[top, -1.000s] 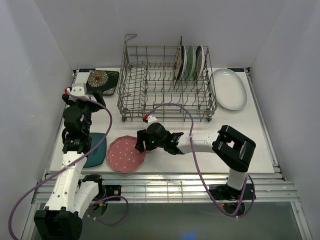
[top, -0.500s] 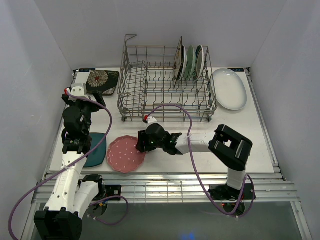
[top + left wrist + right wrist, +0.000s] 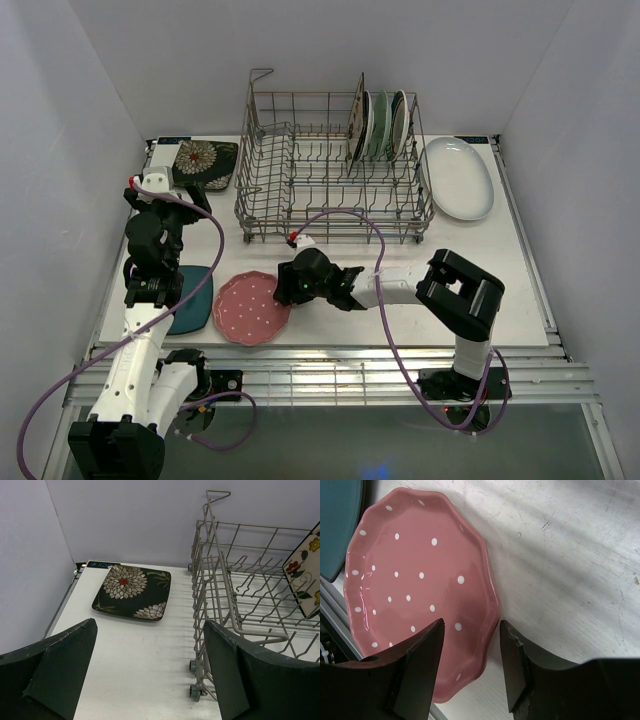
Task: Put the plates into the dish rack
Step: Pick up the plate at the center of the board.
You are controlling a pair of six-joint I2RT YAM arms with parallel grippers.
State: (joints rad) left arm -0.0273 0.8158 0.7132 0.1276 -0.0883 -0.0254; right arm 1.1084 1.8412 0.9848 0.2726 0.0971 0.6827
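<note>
The white table (image 3: pixel 520 290) carries everything, and the biggest thing on it is the grey wire dish rack (image 3: pixel 300 140), standing at the far middle. Most of its tines are bare. Only its far right end is filled, where a cream floral square plate (image 3: pixel 357 120) stands on edge at the left of a short row of round plates (image 3: pixel 398 122), also upright and packed close together. Just beside the rack on the right, the large white oval plate (image 3: pixel 459 177) lies flat on the table. The pink dotted plate (image 3: pixel 250 308) lies flat near the front edge, left of centre. The dark teal plate (image 3: pixel 195 300) is just to its left and partly hidden under the left arm. The black floral square plate (image 3: pixel 205 163) lies flat in the far left corner, a little apart from the rack's left wall. The right claw (image 3: pixel 470 625) hangs low over the right rim of the pink plate, its jaws apart, with one finger over the dotted face and the other over bare table. Whether either finger touches the plate cannot be told. The left claw (image 3: pixel 150 645) is spread wide and holds nothing, facing the black square plate and the rack's left end.
</note>
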